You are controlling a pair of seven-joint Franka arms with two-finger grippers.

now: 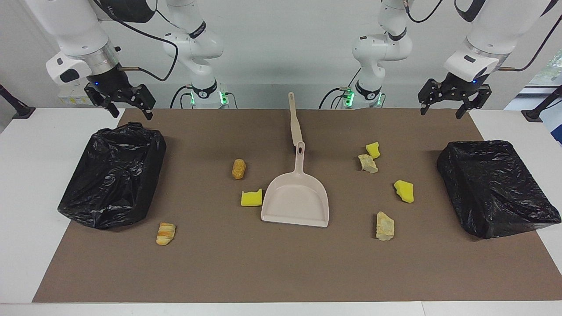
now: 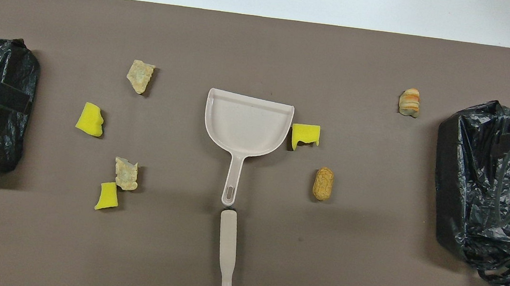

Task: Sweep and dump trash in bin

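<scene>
Seven scraps of trash sit loose on the brown mat (image 1: 281, 272), none of them in a bin, so by the look of it the sweeping has not started. Toward the left arm's end lie a yellow sponge chunk (image 1: 373, 149) touching a pale rocky lump (image 1: 368, 163), another yellow chunk (image 1: 404, 191), and a second pale lump (image 1: 385, 226) farthest from the robots. Toward the right arm's end lie a golden-brown piece (image 1: 239, 169), a yellow sponge (image 1: 251, 198) touching the dustpan's side, and a striped bread-like piece (image 1: 165, 233) near that end's bin.

The beige dustpan (image 1: 296, 199) lies flat mid-mat, empty, and the brush (image 1: 294, 125) lies in line with its handle, nearer the robots.

A black-bagged bin (image 1: 494, 186) stands at the left arm's end and another (image 1: 114, 175) at the right arm's.

The left gripper (image 1: 444, 109) and the right gripper (image 1: 131, 110) each hang high over the bin at their own end, well apart from every scrap, fingers spread and carrying nothing. Both arms wait.
</scene>
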